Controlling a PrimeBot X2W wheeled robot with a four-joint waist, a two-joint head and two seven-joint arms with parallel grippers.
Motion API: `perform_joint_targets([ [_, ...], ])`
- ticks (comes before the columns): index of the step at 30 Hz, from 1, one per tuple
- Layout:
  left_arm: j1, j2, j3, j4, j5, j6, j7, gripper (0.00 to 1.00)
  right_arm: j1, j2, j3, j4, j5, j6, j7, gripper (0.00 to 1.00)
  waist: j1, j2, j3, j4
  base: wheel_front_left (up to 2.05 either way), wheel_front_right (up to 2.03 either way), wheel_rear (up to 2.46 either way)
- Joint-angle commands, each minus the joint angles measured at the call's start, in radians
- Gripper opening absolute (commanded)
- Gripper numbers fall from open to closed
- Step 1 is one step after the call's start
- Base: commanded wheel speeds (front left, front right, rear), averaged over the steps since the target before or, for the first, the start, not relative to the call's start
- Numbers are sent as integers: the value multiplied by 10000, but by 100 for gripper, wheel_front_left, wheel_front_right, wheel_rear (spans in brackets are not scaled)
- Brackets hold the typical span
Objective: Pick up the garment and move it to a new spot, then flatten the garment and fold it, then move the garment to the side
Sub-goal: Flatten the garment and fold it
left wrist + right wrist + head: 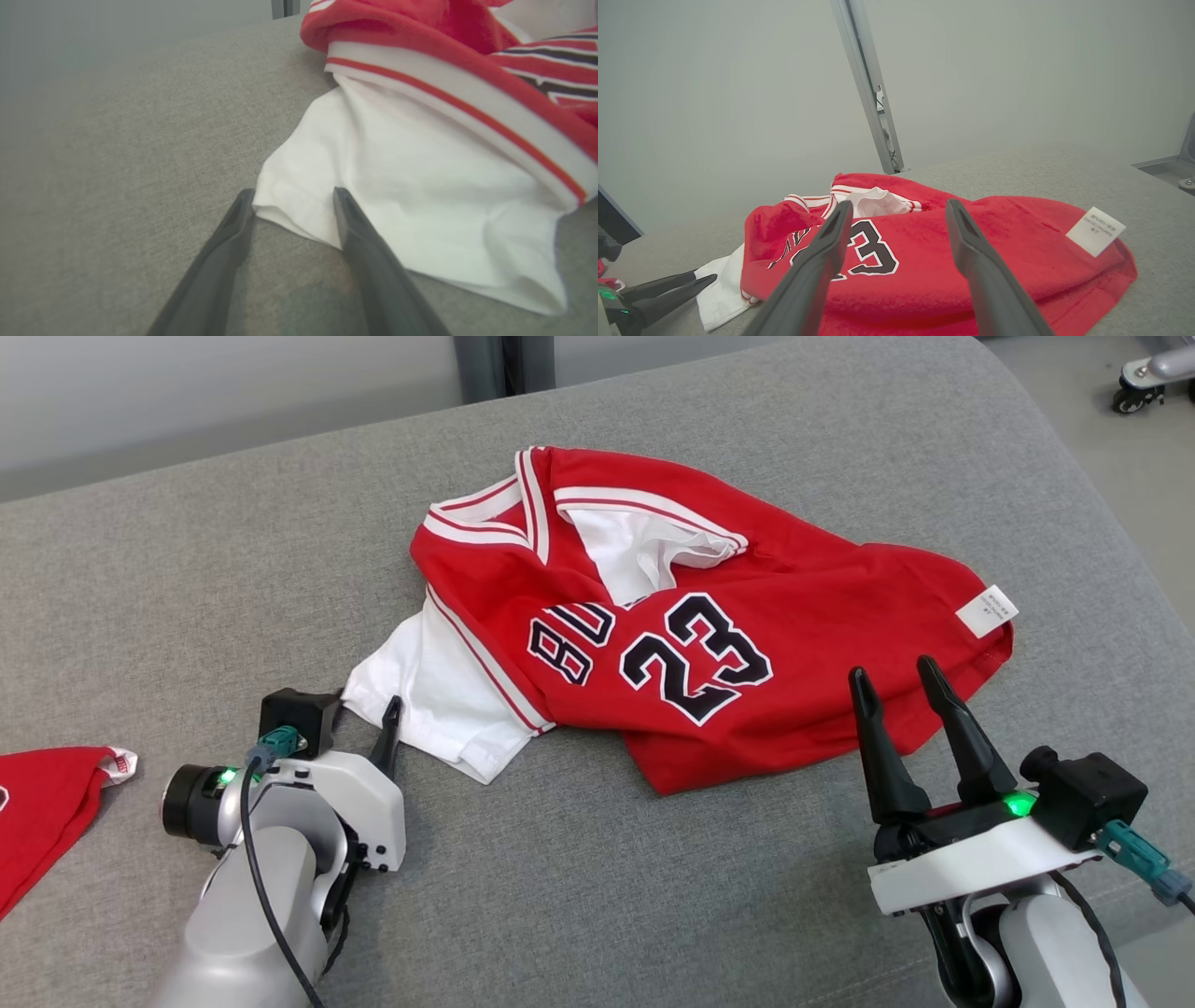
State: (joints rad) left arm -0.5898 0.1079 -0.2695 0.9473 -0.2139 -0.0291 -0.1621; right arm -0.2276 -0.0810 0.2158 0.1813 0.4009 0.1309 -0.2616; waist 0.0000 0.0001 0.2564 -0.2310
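Centre of the head view, garment (803, 597): a red jersey is lying crumpled on the grey surface (233, 569), with its collar toward the top of the frame and its hem toward the lower right.
Print: the number 23 (695, 658), black with white edging, is facing up near the middle of the red cloth, with partly folded lettering just to its left.
White sleeve (429, 695): it is sticking out from the jersey's left side toward the lower left of the frame and is lying flat on the surface.
White tag (987, 611): it is sitting at the jersey's right edge.
Left gripper (294, 198): it is working at the lower left of the head view, at the sleeve's corner. In its wrist view the fingers are standing apart with the corner of the sleeve hem between the tips. One tip is at the hem's edge and the other is overlapping the white cloth. It is not clamping anything.
Right gripper (893, 672): it is hovering at the lower right with its fingers spread wide and gripping nothing, the tips pointing up the frame over the red hem.
Second red cloth (37, 812): it is lying at the left edge, well apart from the jersey.
Wheeled base (1144, 378): it is standing in the upper right corner.
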Motion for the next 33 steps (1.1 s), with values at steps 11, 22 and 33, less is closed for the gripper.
perform_joint_targets([
  [11, 8, -75, 619, -637, -779, -196, -995, 0, 93, -37, -222, 131, -168, -3, -60, 100, 0, -1, -343, 552, 0, 0, 0],
  [22, 1966, -231, 1450, -3986, -720, 75, -1032, 0, 266, -120, -425, 315, -271, -3, -60, 100, 0, -1, -923, 1664, 0, 0, 0],
  [33, 3852, -421, 939, -5645, -780, 192, -773, 0, 456, -61, -644, 377, -334, -3, -61, 100, 0, -1, -1274, 2530, 0, 0, 0],
])
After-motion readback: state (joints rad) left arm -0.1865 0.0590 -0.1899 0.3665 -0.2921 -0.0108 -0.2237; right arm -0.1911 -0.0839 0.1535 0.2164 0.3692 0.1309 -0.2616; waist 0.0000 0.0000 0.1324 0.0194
